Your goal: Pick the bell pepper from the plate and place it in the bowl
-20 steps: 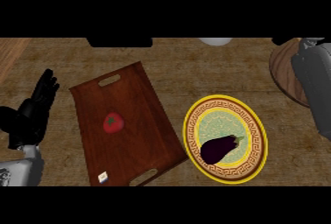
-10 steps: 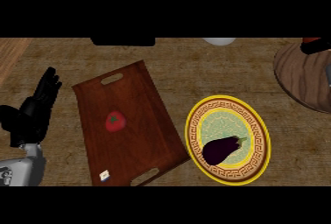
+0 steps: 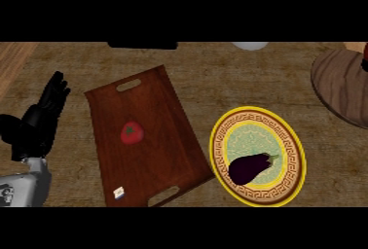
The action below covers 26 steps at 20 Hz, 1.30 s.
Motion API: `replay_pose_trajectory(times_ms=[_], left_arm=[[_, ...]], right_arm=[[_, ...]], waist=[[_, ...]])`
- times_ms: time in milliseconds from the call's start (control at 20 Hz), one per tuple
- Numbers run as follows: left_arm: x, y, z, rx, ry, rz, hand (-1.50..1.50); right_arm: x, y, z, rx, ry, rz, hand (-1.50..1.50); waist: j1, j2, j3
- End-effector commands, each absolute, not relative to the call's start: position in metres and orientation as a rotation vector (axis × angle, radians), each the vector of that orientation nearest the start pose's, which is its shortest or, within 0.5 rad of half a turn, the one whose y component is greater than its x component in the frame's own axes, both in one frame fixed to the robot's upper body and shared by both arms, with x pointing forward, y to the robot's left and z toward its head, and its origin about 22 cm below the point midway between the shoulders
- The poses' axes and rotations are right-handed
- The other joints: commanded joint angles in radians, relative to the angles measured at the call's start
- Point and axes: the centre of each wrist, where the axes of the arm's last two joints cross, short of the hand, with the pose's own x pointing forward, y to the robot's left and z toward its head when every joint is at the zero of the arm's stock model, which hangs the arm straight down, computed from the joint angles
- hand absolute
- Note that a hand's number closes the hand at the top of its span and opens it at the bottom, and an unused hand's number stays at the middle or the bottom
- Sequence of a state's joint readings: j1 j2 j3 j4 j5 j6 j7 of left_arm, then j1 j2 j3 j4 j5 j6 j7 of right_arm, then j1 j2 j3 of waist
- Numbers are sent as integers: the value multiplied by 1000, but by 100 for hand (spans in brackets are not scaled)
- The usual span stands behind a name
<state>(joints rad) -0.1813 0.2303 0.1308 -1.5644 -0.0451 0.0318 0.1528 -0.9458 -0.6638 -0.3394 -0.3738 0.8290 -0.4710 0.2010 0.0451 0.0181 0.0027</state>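
A wide brown wooden bowl (image 3: 341, 85) sits at the upper right, cut off by the view's edge. A small red patch (image 3: 363, 62) shows at that edge over the bowl; I cannot tell what it is. The yellow-rimmed patterned plate (image 3: 291, 141) at lower centre-right carries only a dark purple eggplant (image 3: 248, 168). A red round vegetable with a green top (image 3: 131, 133) lies on the wooden tray (image 3: 169, 141). My left hand (image 3: 36, 129) rests open at the left edge, fingers up, apart from everything. Of my right hand only a black fingertip shows, at the right edge.
The tray has handle cut-outs at both ends and a small white tag (image 3: 119, 193) near its front. A white round object (image 3: 250, 45) and a flat black object (image 3: 142, 44) lie along the counter's far edge.
The grey right forearm that hung over the bowl at the upper right has gone out of view. The bowl now shows uncovered. The left hand has not moved.
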Motion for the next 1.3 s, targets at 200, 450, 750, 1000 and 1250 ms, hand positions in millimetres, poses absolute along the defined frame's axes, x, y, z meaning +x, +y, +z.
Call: replay_pose_trajectory(times_ms=[200, 450, 750, 1000, 1250], left_arm=[[283, 293, 64, 300, -1613, -105, 0], [288, 295, 65, 284, -1600, -99, 0], [281, 301, 61, 304, -1597, -88, 0], [274, 302, 51, 311, -1579, -65, 0], [286, 297, 49, 311, -1585, -74, 0]], right_arm=[[372, -472, 106, -1243, -785, 131, -150], [363, -482, 101, -1144, -932, 186, -150], [362, -487, 112, -1057, -1247, -236, -150], [346, -507, 115, -969, -1439, -544, -150], [288, -559, 107, -900, -1425, -557, -150]], waist=[[6, 8, 2], [-3, 4, 2], [-21, -2, 5], [-29, -6, 4], [-39, -8, 0]])
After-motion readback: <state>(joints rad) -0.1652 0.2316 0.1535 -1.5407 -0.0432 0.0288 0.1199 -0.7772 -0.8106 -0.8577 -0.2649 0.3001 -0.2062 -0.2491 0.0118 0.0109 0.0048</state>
